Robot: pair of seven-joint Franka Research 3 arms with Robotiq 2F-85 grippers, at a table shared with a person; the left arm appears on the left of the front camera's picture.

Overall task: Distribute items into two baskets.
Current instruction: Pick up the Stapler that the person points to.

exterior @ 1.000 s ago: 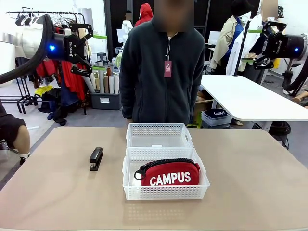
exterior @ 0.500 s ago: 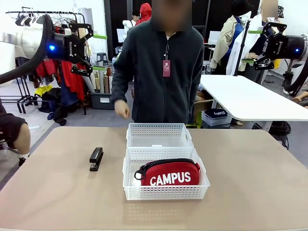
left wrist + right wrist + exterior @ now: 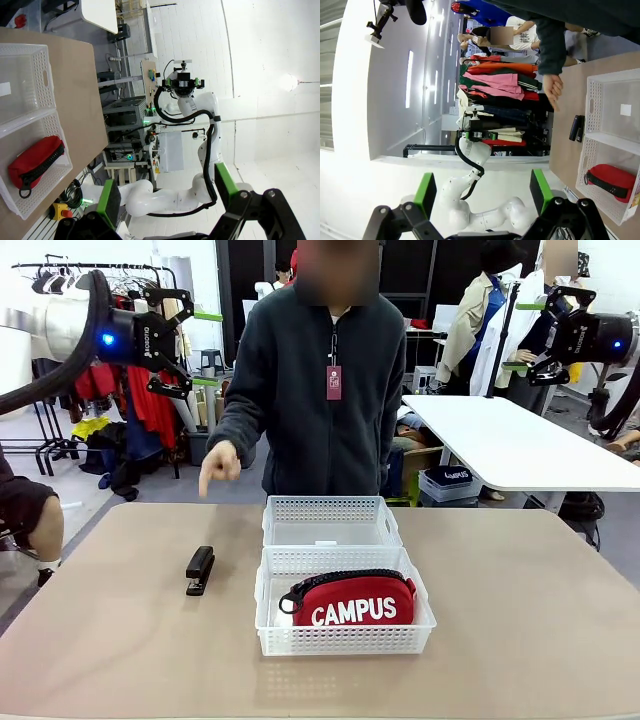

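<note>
Cut off: the near basket (image 3: pixel 30 145) is running off the edge in the left wrist view, and both baskets are doing so in the right wrist view.
Hard to make out: the pouch's (image 3: pixel 352 602) lower part is showing only through the near basket's lattice wall.
Pouch: red with white "CAMPUS" and a black zip, lying in the near basket and filling most of it.
Stapler (image 3: pixel 200 570): black, lying on the surface (image 3: pixel 520 620) left of the baskets, apart from them.
Far basket (image 3: pixel 330 508): touching the near one, carrying a small white label.
Hand (image 3: pixel 218 465): hovering beyond the stapler, one finger pointing down.
Left fingers (image 3: pixel 207 316): hanging high, spread wide, holding nothing.
Right fingers (image 3: pixel 530 305): hanging high, spread wide, holding nothing.
</note>
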